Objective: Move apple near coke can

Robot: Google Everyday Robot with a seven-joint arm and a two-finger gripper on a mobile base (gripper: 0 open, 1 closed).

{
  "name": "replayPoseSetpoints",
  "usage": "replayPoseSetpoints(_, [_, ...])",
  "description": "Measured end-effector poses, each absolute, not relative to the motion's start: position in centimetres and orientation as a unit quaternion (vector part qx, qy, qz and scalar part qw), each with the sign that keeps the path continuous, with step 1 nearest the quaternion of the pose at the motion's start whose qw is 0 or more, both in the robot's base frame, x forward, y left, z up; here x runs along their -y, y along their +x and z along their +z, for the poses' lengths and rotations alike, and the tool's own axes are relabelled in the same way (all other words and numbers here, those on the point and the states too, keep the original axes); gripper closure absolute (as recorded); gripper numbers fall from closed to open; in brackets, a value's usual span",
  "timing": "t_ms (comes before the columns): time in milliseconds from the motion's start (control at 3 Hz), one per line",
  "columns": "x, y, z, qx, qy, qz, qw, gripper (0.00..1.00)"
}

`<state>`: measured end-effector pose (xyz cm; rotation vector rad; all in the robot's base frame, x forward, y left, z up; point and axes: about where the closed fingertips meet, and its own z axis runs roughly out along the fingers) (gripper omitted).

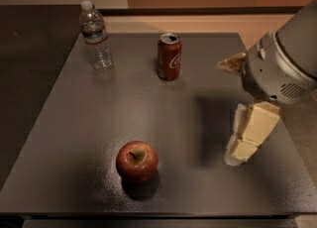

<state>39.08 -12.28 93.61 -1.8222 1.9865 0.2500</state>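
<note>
The dark-red apple (136,160) with a yellow-green patch at its stem sits on the dark table (69,138), near the front edge and left of centre. The red coke can (169,57) stands upright toward the back of the table, well apart from the apple. My gripper (227,113) hangs over the right part of the table, to the right of the apple and nearer than the can. It is open and empty, with one cream finger (250,133) pointing down and the other (231,63) further back.
A clear plastic water bottle (96,36) stands upright at the back left of the table, left of the can. The grey arm housing (285,58) fills the right side of the view. The table's front edge runs just below the apple.
</note>
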Motion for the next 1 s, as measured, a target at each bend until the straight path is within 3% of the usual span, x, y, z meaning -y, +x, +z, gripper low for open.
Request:
replayPoseSetpoints(667, [3.2, 35.5, 91.1, -0.656, -0.694, 0.158, 0.251, 0.00])
replayPoseSetpoints(1000, [0.4, 34.4, 89.4, -0.636, -0.710, 0.159, 0.257, 0.00])
